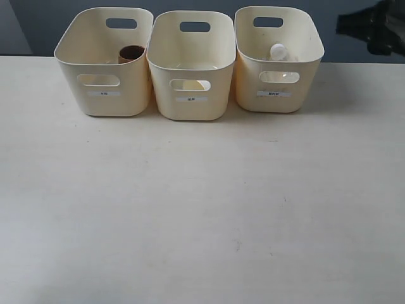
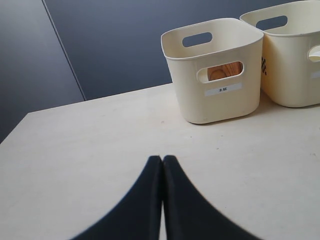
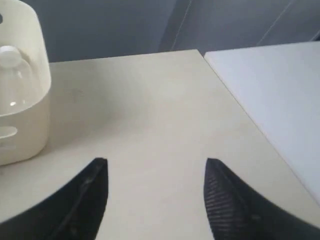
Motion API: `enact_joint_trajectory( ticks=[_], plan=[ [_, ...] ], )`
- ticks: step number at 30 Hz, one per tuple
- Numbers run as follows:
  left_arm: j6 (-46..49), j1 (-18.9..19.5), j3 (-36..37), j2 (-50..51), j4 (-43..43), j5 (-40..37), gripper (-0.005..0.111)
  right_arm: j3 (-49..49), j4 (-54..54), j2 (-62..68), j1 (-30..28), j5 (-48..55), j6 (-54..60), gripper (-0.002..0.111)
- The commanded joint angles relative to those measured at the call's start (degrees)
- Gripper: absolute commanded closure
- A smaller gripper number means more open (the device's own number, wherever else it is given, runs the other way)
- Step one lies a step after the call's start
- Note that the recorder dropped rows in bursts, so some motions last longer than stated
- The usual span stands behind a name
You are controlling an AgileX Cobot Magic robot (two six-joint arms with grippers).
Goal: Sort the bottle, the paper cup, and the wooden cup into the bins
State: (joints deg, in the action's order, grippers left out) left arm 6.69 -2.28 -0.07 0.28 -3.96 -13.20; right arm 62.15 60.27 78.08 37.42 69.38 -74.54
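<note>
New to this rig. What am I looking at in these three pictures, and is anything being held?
It is a two-armed robot, each arm ending in a gripper. The exterior view looks across a pale table at three cream bins in a row. The other two pictures come from cameras on the wrists.

The left bin holds the wooden cup. Something pale shows through the handle slot of the middle bin, probably the paper cup. The right bin holds the bottle.

The left gripper is shut with nothing between its tips. The right gripper is open and empty. So nothing is held, and the sorting looks done.
</note>
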Motion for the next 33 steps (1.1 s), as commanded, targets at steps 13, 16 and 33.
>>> enact_joint_trajectory(
  ticks=[13, 16, 33],
  plan=[
    [-0.1, -0.2, 0.1, -0.3, 0.0, 0.3, 0.107, -39.7, 7.1, -10.9, -0.1, -8.4, -43.4, 0.053],
    [-0.1, -0.2, 0.1, -0.3, 0.0, 0.3, 0.107, -43.2, 10.5, -10.9, -0.1, -17.0, -46.7, 0.053],
    [-0.1, -0.2, 0.1, -0.3, 0.0, 0.2, 0.107, -47.4, 9.2, -10.9, -0.1, -33.5, -46.7, 0.053]
  ],
)
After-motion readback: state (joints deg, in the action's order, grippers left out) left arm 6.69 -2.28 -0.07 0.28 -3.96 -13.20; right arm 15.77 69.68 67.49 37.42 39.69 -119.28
